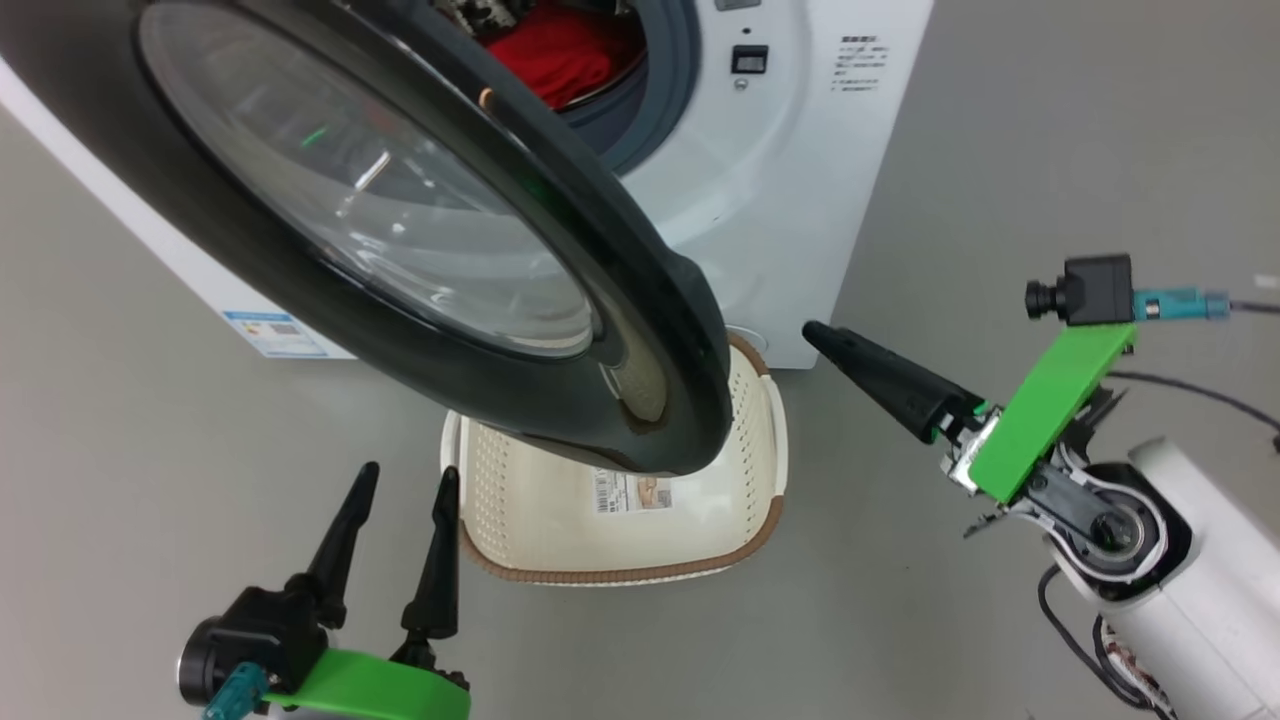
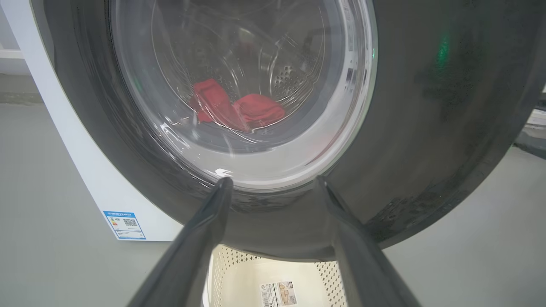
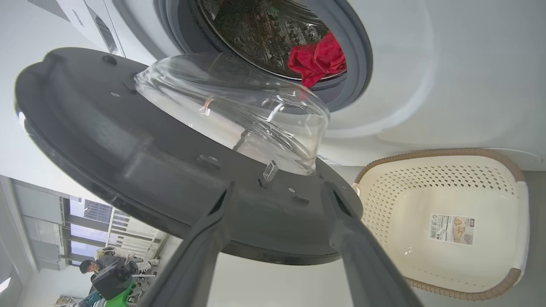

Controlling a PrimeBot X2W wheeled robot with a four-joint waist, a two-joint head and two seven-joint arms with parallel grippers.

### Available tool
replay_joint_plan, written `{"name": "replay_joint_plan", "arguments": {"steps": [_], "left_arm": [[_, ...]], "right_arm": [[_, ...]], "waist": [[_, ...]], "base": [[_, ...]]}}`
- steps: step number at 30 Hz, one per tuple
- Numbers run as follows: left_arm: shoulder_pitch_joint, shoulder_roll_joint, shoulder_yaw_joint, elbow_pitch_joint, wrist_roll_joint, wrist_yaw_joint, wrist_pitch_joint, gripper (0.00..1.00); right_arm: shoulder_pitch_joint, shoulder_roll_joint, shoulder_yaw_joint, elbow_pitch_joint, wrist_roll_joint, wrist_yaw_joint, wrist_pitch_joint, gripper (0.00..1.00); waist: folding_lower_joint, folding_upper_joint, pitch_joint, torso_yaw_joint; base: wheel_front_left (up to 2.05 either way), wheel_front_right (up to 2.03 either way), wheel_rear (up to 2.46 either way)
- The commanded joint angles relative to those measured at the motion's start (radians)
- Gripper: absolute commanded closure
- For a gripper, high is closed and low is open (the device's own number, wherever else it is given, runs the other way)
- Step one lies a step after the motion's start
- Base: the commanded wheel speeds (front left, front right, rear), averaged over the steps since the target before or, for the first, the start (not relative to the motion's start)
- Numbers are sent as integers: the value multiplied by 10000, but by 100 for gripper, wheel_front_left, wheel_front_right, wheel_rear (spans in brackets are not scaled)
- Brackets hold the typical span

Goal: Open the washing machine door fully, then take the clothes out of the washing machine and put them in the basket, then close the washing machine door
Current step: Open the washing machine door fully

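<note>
Door [image 1: 640, 300] stands ajar, its free edge overhanging basket [image 1: 640, 576].

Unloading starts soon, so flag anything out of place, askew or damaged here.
The round glossy black-rimmed washing machine door hangs partly open over the cream perforated plastic basket, covering its far end from above. The red fabric clothes lie at the lip of the steel drum. Nothing looks spilled or damaged.

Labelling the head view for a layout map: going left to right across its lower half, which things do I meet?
left gripper → basket → right gripper
</note>
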Motion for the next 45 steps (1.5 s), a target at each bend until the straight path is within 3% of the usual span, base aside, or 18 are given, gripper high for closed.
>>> {"name": "replay_joint_plan", "arguments": {"steps": [1,25,34,38,45], "left_arm": [[109,104,429,-168,119,-78,-122,0],[736,104,936,-25,338,-214,-122,0],[765,104,1015,19,399,-248,-122,0],[743,104,1023,25,424,-262,-122,0],[716,104,1026,20,438,-265,-122,0]], "right_arm": [[309,-89,77,-177,-195,77,-245,0],[2957,-1041,858,640,-1123,77,-4031,0],[3071,-1385,1296,1336,-2766,77,-5429,0],[3172,-1112,480,1328,-3708,77,-5474,0],[3987,-281,-1366,834,-6484,77,-5479,0]], "waist": [[0,-1,-137,-181],[0,-1,-871,-908],[0,-1,-883,-1050],[0,-1,-849,-1070],[0,-1,-829,-1023]], "base": [[0,0,0],[0,0,0],[0,0,0],[0,0,0],[0,0,0]]}}
